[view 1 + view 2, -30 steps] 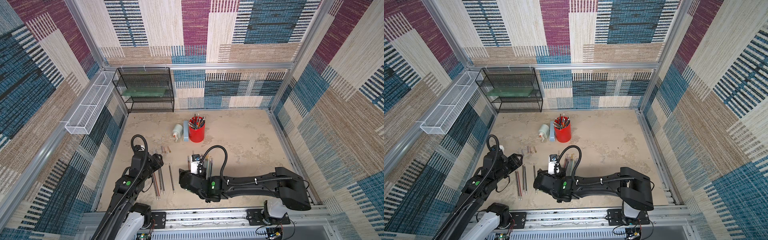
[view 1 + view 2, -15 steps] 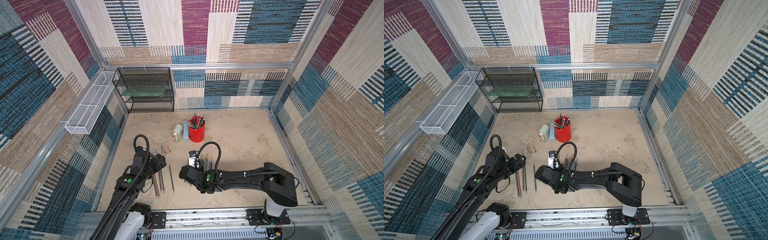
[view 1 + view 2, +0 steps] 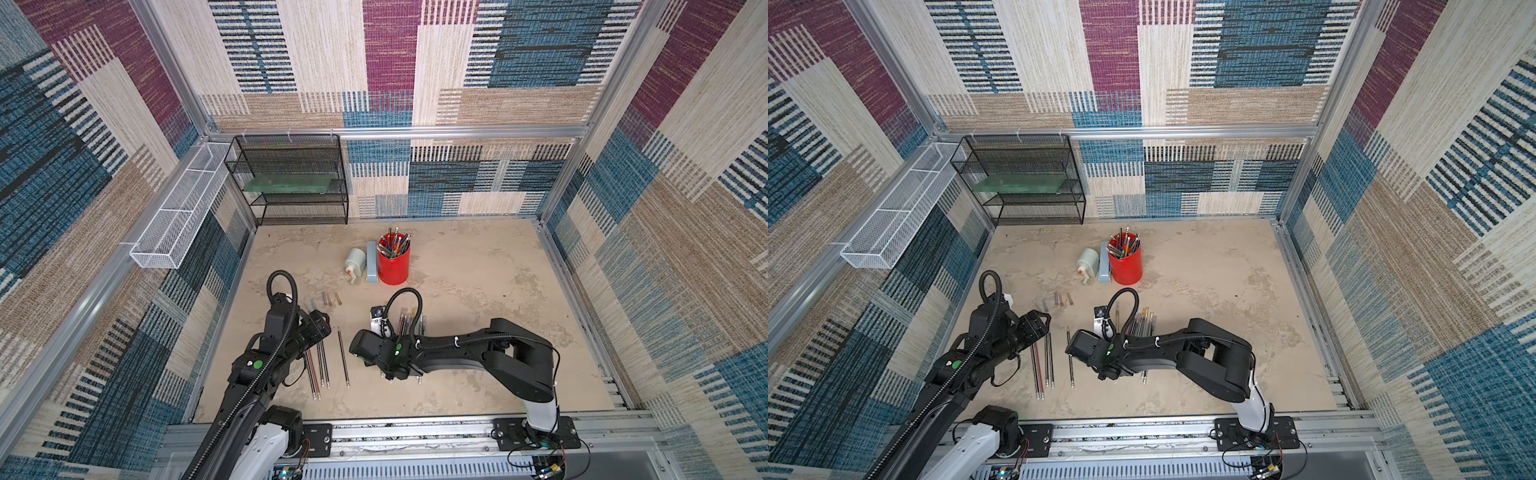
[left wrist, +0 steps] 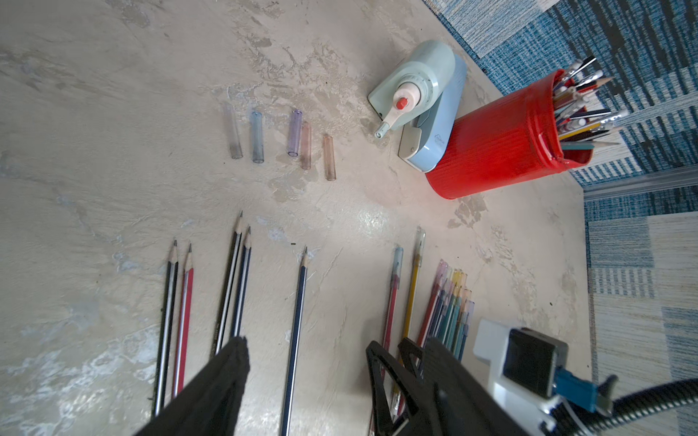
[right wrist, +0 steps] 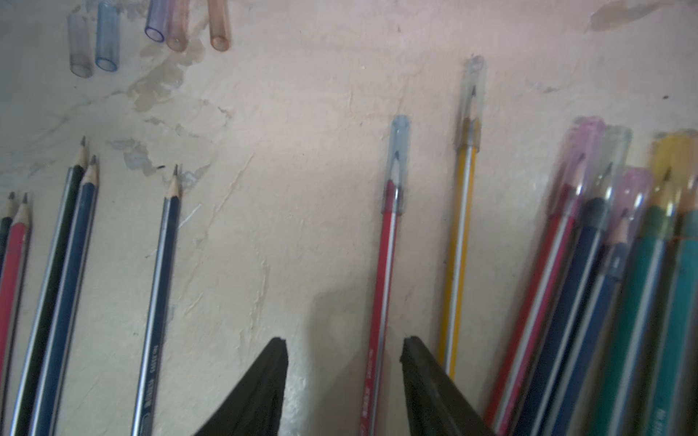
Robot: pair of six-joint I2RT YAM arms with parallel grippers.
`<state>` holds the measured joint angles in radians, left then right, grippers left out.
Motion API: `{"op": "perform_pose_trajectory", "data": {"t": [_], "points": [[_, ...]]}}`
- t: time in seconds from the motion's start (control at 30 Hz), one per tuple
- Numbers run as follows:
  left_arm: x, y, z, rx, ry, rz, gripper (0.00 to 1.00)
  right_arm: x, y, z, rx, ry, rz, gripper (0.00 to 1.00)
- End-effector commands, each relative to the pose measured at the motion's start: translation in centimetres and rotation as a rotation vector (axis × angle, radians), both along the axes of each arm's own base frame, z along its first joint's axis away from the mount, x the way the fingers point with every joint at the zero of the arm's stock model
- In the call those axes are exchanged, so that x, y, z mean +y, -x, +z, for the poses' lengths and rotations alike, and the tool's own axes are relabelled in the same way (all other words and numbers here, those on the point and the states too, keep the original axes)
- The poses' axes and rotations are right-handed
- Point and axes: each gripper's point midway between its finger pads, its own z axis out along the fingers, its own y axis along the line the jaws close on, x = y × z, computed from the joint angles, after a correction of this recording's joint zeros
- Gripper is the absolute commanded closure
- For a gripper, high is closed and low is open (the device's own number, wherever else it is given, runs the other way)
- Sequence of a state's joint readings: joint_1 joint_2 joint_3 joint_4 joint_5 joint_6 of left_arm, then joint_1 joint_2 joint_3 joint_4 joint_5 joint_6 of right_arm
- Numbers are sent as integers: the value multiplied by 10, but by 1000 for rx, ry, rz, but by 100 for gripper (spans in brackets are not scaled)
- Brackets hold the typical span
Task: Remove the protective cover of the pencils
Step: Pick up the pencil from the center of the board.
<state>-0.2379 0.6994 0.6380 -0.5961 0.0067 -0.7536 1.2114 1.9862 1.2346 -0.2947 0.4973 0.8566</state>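
Several bare pencils [image 3: 320,365] lie side by side at front left, a dark blue one [image 4: 298,321] apart from them. My left gripper [image 4: 304,343] hangs open above that blue pencil, holding nothing. Several loose clear protective covers [image 4: 257,136] lie in a row beyond the tips. To the right lie a red pencil [image 5: 385,264] with a bluish cover [image 5: 398,151], a yellow pencil [image 5: 459,264] with a clear cover [image 5: 472,94], and a bunch of capped pencils [image 5: 604,245]. My right gripper [image 5: 343,351] is open, straddling the red pencil's shaft without touching it.
A red cup [image 3: 394,266] full of pens and pencils stands behind, with a pale green bottle [image 3: 355,262] and a grey-blue block [image 3: 372,262] beside it. A black mesh shelf [image 3: 297,183] sits at the back left, a white wire basket [image 3: 178,212] on the left wall.
The right arm's elbow has drawn in to the left and its wrist has shifted slightly left over the capped pencils. The left arm has barely moved.
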Motion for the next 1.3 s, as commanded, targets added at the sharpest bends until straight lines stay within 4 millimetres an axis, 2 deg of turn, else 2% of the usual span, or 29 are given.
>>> {"op": "perform_pose_trajectory", "data": {"t": [0.0, 0.13, 0.3, 0.43, 0.57, 1.0, 1.13, 1.27], "points": [[-2, -2, 7, -19, -11, -28, 27, -1, 1, -5, 17, 10, -10, 49], [-3, -2, 0, -24, 4, -25, 27, -6, -2, -12, 17, 42, -38, 52], [-3, -1, 7, -24, -6, -32, 28, -9, -4, -13, 16, 60, -51, 53], [-5, -2, 1, -27, 11, -30, 28, -12, -5, -17, 14, 84, -63, 55], [-5, -3, 6, -24, 7, -37, 30, -12, -4, -20, 23, 88, -65, 59], [-9, -4, -1, -21, 24, -43, 30, -10, -6, -31, 30, 128, -67, 69], [-9, -5, 4, -17, 20, -49, 31, -9, -6, -32, 38, 128, -66, 71], [-10, -5, -3, -15, 29, -46, 31, -11, -7, -33, 31, 132, -70, 74]]}}
